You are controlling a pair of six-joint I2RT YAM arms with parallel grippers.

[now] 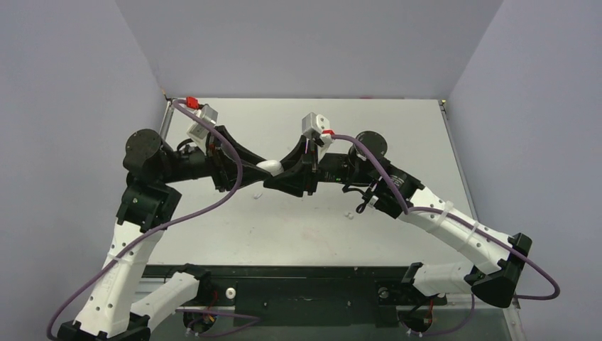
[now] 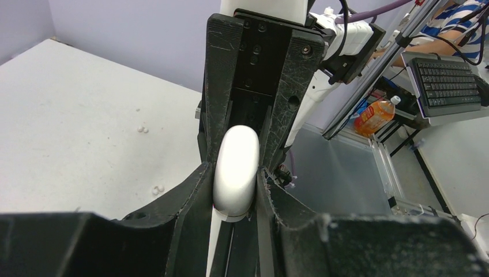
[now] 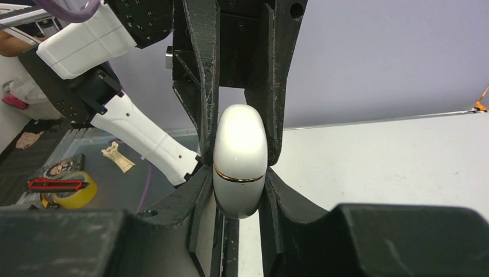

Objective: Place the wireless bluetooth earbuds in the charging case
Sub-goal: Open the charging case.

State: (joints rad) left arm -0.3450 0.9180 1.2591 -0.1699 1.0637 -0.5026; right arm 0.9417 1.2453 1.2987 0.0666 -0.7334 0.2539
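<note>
We see both arms reaching in toward the middle of the desk [image 1: 397, 142], where their tips meet nose to nose over one thing: the charging case [image 1: 270, 167]. In the top view it shows as a small glossy white pebble pinched between the black fingers, with the left arm coming in from 9 o'clock and the right arm from 3 o'clock.

From the left wrist view, the left claw [image 2: 234, 172] is narrowed down onto the near end of the case, a finger pressed against each side. The far end sits between the fingers of the other arm, which point straight back at the camera.

From the right wrist view, the right claw [image 3: 239, 173] grips in the same way, closed snugly on its own end. Here we can make out a thin gold seam running around the case; the lid is shut. The case looks to be held clear of the desk surface, carried by the two claws alone.

The earbuds [image 2: 141, 129] lie loose on the desk as tiny white bits. In the top view one spot lies at about 7 o'clock from the case, just below the claws, and another at about 4 o'clock, well apart from it.

Beyond the desk edge, the left wrist view shows an orange bottle [image 2: 375, 115] and a keyboard [image 2: 447, 86]. The right wrist view shows a yellow tape roll [image 3: 72, 193].
</note>
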